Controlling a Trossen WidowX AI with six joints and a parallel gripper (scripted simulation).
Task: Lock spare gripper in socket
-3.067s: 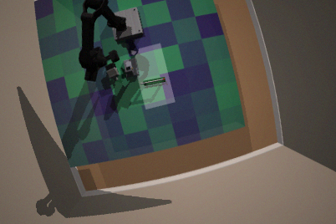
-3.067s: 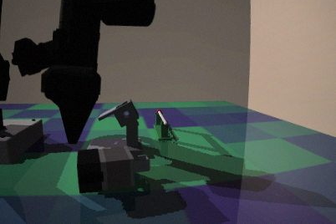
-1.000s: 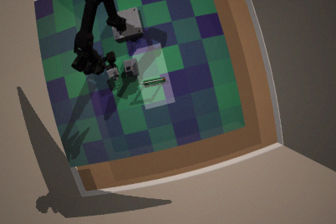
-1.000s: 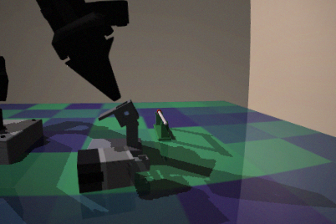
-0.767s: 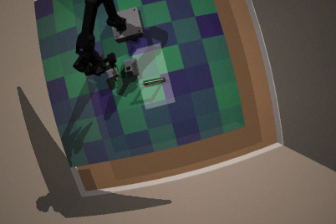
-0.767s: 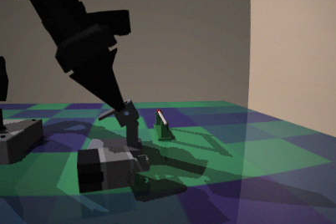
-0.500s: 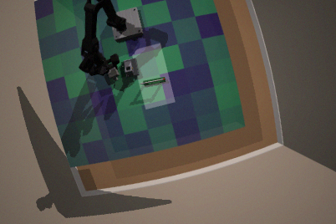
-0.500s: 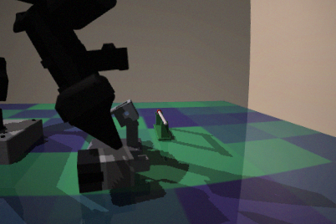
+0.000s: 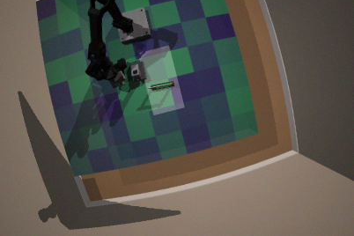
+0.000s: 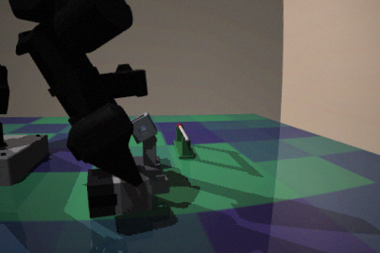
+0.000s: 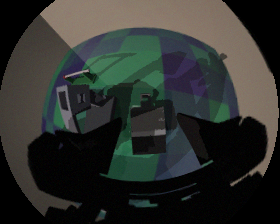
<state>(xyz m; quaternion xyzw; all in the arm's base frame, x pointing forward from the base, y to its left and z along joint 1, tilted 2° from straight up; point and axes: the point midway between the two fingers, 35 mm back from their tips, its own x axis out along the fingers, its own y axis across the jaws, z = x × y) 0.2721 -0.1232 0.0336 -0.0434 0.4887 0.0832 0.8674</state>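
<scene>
The lock pin, pale with a red end, lies along the top of a green stand, clear of the mount. The mount's tilted grey socket stands on a short post; no pin shows through it. The spare gripper, a grey and black block, lies low beside the mount. My gripper is open, pointing down, with a finger on each side of the spare gripper in the wrist view. Contact cannot be told; one finger is hidden in the exterior view.
The arm's grey base plate is behind the mount. A pale rectangle lies on the checkered floor under the pin's stand. The mount stands close beside my fingers, on the left in the wrist view. A low wall surrounds the area.
</scene>
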